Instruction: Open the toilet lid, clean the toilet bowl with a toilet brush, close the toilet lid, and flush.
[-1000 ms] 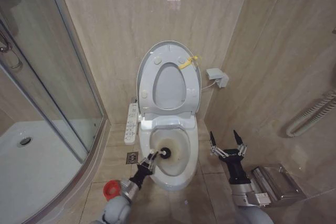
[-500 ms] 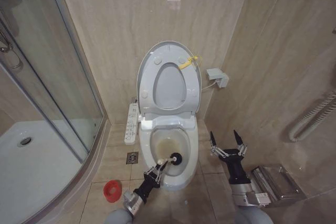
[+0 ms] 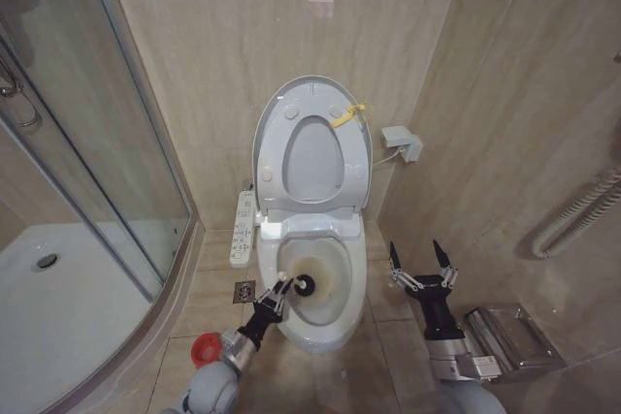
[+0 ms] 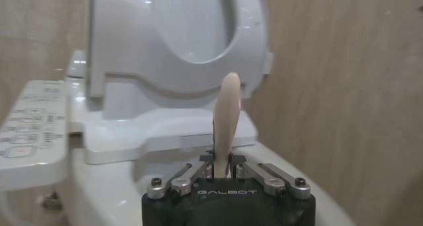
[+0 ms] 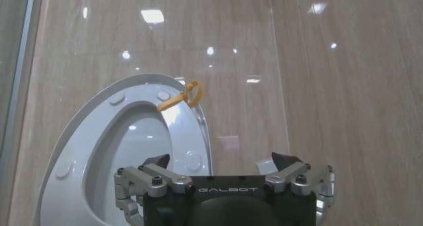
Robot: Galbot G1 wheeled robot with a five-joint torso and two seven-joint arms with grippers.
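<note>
Your left claw point(image 3: 275, 295) was clamped on the thin pale handle of the toilet brush point(image 3: 303, 285), at the near left rim of the toilet bowl point(image 3: 361, 290), with the dark brush head down inside on the stained side. In the left wrist view the handle point(image 4: 227, 118) stood pinched between the fingers close to its end. That grip looked slim to me: if you had pressed hard while scrubbing, the handle could have twisted or slipped out and dropped the brush into the bowl. The toilet lid point(image 3: 267, 133) stood raised against the wall with the seat ring point(image 3: 354, 174); a high sweep could have knocked them down onto the arm. Your right claw point(image 3: 419, 267) hung spread apart beside the bowl, holding nothing.
</note>
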